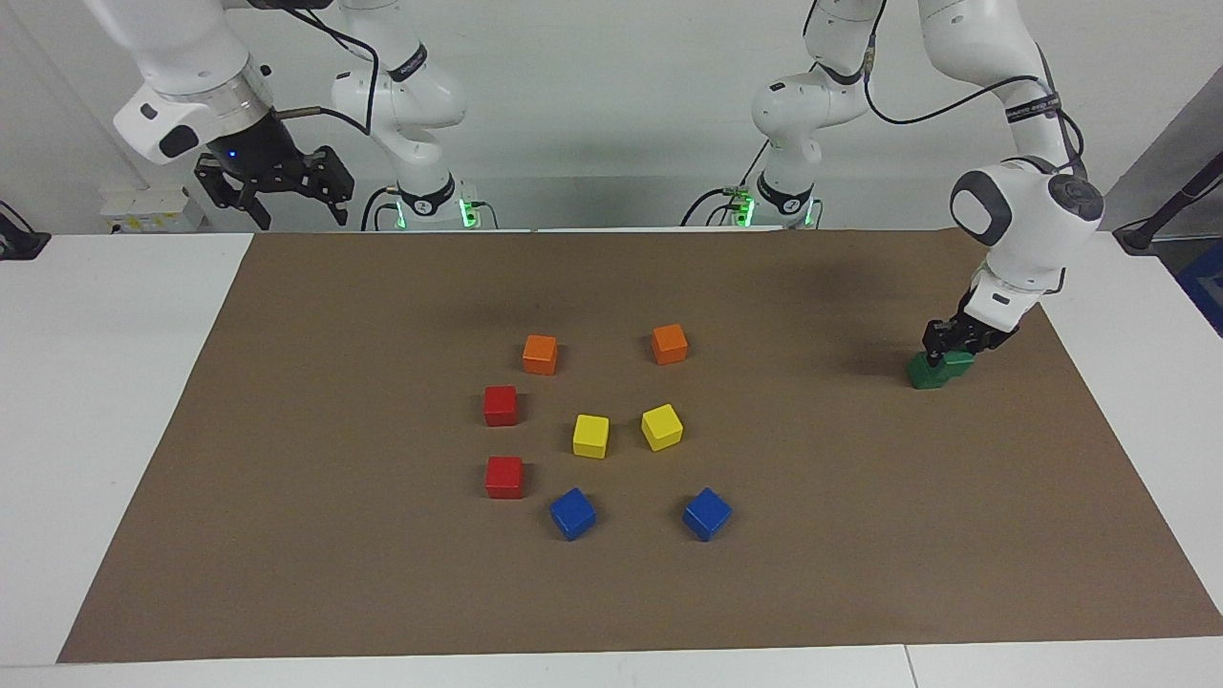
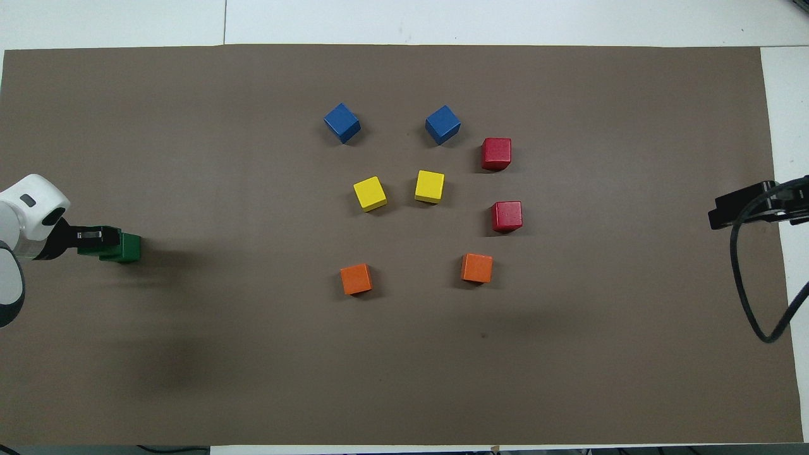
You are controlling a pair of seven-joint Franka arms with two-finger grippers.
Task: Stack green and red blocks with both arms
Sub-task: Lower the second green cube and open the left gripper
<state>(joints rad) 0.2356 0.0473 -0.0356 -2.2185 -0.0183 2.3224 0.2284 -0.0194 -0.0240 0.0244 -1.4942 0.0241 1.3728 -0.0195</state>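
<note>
In the facing view you see the left gripper [image 1: 944,350] clenched on a green block [image 1: 955,361] held over a second green block [image 1: 924,372] at the left arm's end of the brown mat [image 1: 382,592], while the waiting right gripper [image 1: 277,203] hangs with fingers spread, grasping nothing, above the table edge by its base. From overhead, your left gripper [image 2: 104,237] covers most of the green pair [image 2: 128,248], and the two red blocks [image 2: 496,153] [image 2: 507,216] sit on the mat toward the right arm's end, beside the yellow, blue and orange cubes.

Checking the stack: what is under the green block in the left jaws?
A second green block on the brown mat, under the held green block. The left gripper hides their contact.
</note>
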